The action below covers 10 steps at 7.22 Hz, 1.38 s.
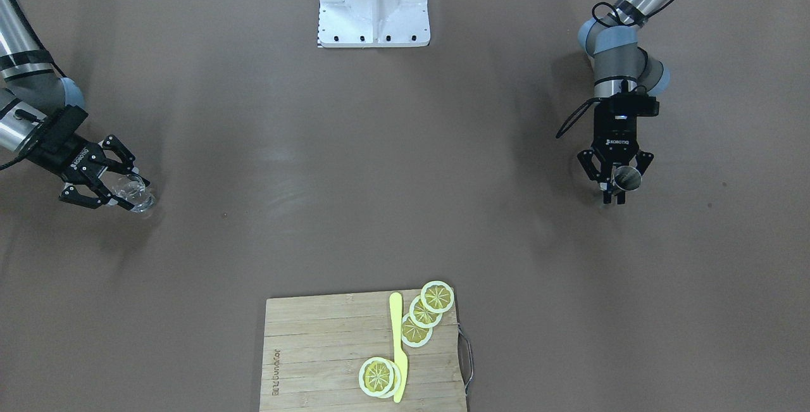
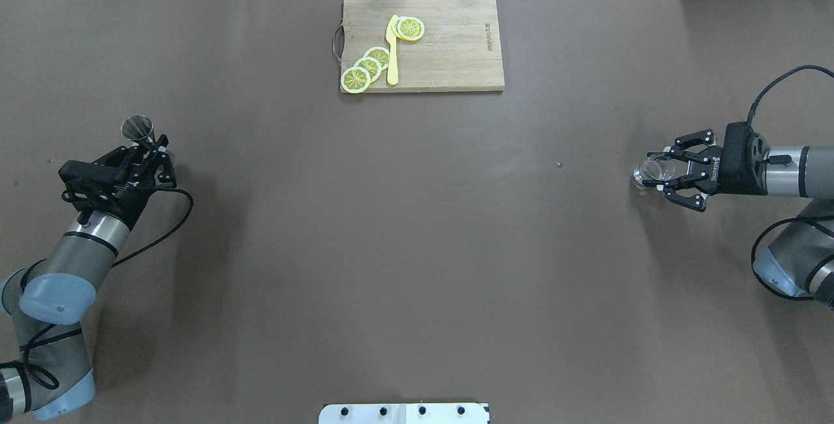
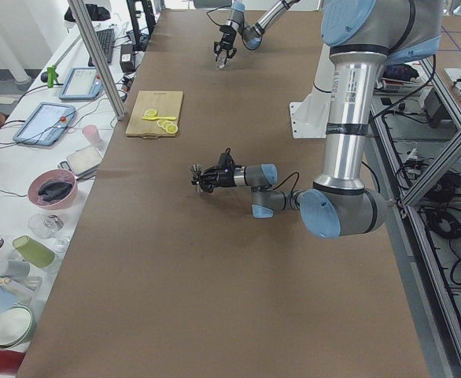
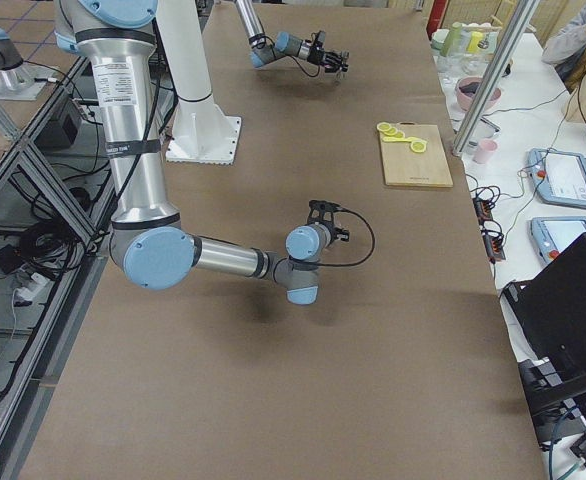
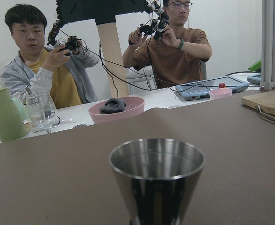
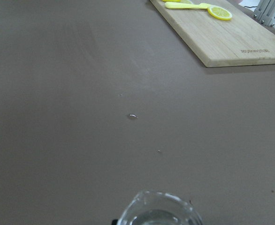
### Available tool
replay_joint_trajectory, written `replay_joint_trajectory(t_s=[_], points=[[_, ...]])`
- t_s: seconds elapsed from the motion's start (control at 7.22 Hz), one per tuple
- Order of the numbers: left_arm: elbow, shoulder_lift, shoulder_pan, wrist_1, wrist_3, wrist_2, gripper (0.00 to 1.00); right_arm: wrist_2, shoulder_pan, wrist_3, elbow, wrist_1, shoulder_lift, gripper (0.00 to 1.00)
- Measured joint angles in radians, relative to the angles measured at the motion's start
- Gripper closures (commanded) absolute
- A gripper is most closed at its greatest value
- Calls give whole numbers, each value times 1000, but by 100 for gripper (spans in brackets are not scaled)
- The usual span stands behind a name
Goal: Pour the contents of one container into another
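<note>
Left pincer: the left pincer (image 1: pixel 615 192) is gripping a shiny steel cone-shaped cup (image 1: pixel 627 177) by its narrow lower part, its two fingers closed on it and the cup's mouth facing up.
Steel cup's place: it is held above the brown desk, near the end on the robot's left side; I cannot tell what is inside it.
Right pincer: the right pincer (image 2: pixel 657 174) is reaching in low from the side, its fingers clasping a clear glass tumbler (image 2: pixel 651 169) between their tips.
Tumbler's place: it is sitting near the opposite end of the desk, well apart from the steel cup; whether it is touching the desk is unclear.
Far edge, middle: a wooden cutting board (image 2: pixel 449 53) with a metal handle is lying flat, carrying lemon slices (image 2: pixel 368 67) and a yellow knife (image 2: pixel 392 53) between them.
</note>
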Motion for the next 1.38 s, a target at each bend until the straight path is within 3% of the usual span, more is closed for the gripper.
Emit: replay_joint_trajectory(t_s=[0.14, 0.42, 0.69, 0.83, 0.97, 1.38], points=[[0, 0, 0, 0, -4, 1, 100, 1, 0, 1, 0, 0, -1, 100], [1, 0, 0, 0, -6, 1, 76, 4, 0, 12, 0, -1, -1, 100], [1, -1, 0, 2, -6, -4, 72, 5, 1, 38, 0, 0, -1, 100], [4, -3, 0, 2, -5, -10, 61, 5, 1, 61, 1, 0, 0, 100], [11, -10, 0, 3, -5, -14, 57, 5, 1, 87, 3, 1, 2, 100], [33, -28, 0, 4, 2, -17, 46, 4, 1, 111, 5, 3, 4, 68]])
